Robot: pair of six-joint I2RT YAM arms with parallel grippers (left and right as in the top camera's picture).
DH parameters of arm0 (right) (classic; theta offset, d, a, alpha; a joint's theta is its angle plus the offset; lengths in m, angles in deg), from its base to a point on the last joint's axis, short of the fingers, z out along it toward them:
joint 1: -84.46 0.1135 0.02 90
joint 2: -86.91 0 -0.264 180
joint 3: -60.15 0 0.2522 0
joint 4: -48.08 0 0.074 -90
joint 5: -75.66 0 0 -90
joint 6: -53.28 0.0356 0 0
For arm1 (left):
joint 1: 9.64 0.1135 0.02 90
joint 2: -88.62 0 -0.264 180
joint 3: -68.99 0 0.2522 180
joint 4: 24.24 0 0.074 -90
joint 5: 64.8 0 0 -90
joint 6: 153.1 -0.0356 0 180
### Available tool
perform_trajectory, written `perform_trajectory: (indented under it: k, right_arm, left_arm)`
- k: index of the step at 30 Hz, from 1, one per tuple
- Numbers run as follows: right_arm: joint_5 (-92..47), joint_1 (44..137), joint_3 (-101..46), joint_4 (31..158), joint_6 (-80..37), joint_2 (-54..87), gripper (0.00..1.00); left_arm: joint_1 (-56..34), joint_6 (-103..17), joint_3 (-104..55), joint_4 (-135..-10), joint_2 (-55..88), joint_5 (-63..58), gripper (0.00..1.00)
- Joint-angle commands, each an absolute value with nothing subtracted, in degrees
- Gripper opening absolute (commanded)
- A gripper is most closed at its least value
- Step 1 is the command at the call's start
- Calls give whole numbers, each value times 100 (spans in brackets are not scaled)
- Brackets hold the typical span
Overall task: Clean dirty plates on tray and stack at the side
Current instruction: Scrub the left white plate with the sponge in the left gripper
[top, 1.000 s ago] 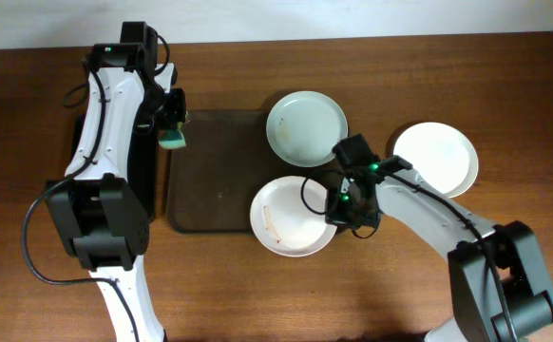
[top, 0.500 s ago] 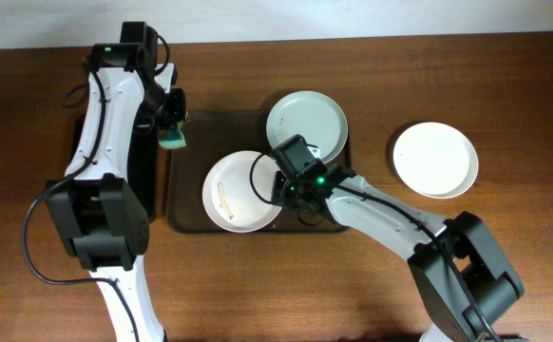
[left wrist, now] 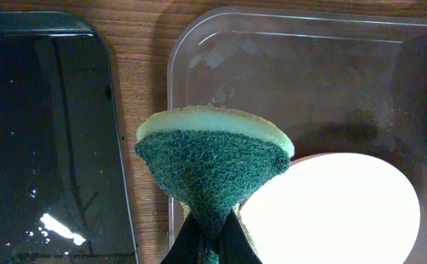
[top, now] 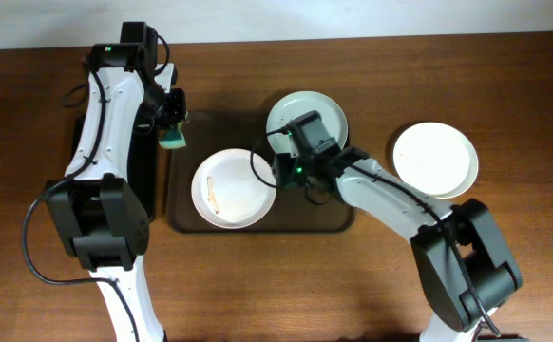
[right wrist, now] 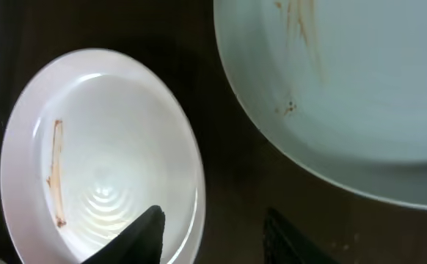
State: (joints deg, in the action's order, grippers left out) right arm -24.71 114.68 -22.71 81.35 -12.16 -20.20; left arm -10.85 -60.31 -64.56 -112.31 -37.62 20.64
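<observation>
1. Brown wood tabletop (top: 505,76) is seen on every side, with the tray (top: 210,133) set mid-table and a black tray (left wrist: 45,132) just to its left.
2. Two plates are counted on the tray. The streaked plate (top: 234,187) lies left of centre, marked by an orange-brown line. A second plate (top: 291,109) sits at the far right corner, partly over the rim, and faint smears show on it in the right wrist view.
3. A third plate (top: 435,160) is spotted on bare wood to the right, well apart from the tray, and it looks clean.
4. The left gripper (left wrist: 212,246) is clamped tight on a green-backed sponge (left wrist: 210,158), which is held above the tray's far left corner, near the streaked plate.
5. The right gripper (right wrist: 212,227) is partly open with nothing held. One finger is seen over the streaked plate's rim, the other over bare tray between the two plates. Contact cannot be told.
6. The plates are judged stiff, light, glazed and slippery, and breakable if dropped.
7. Being shallow and flat on the tray, each is best taken at the raised lip, pinched across the rim.
8. Sliding under the sponge is to be expected, so the streaked plate should be pinned at the rim away from the streak.
</observation>
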Motion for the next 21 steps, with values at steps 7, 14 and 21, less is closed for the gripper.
perform_trajectory:
  k: [7, 14, 21]
  right_arm:
    - [-3027, 11568, -2387, 8135, -1675, -2409, 38]
    - [-2723, 11634, -2394, 7992, -615, -2673, 37]
    - [-2406, 11903, -2392, 7754, 229, -2783, 14]
  left_arm:
    - [-1077, -6101, -6557, -11205, -3792, 1988, 1]
    - [-1077, -6101, -6557, -11141, -3792, 1985, 1]
    - [-1077, -6101, -6557, -11113, -3792, 1985, 1]
